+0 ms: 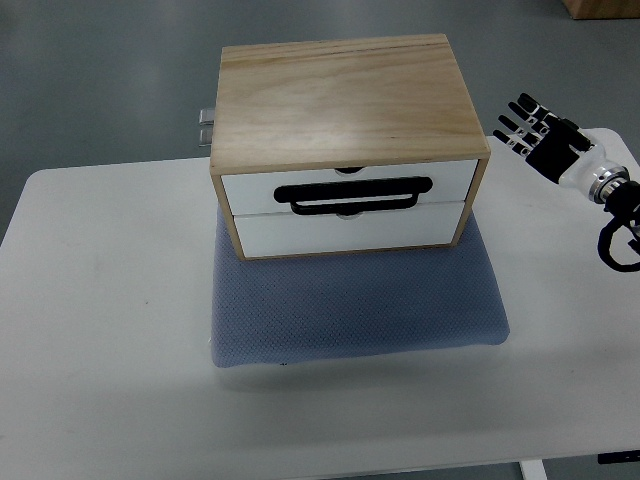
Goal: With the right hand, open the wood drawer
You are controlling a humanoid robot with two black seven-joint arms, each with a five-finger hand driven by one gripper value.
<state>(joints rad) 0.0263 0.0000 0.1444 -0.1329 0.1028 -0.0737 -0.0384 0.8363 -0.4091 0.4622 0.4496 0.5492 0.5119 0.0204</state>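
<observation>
A wooden box [340, 95] with two white drawer fronts stands on a blue-grey mat [355, 305] on the white table [100, 300]. The upper drawer [250, 188] carries a black loop handle [355, 194] across its front. The lower drawer [345, 230] sits just below it. Both drawers look shut. My right hand [530, 128] comes in from the right edge and hovers beside the box's top right corner, apart from it. Its fingers are spread and hold nothing. The left arm does not show.
A small metal bracket [206, 127] sticks out at the box's back left. A black cable [618, 245] loops by the right wrist. The table's front edge runs along the bottom, grey floor lies behind it, and a tan corner [600, 8] shows top right.
</observation>
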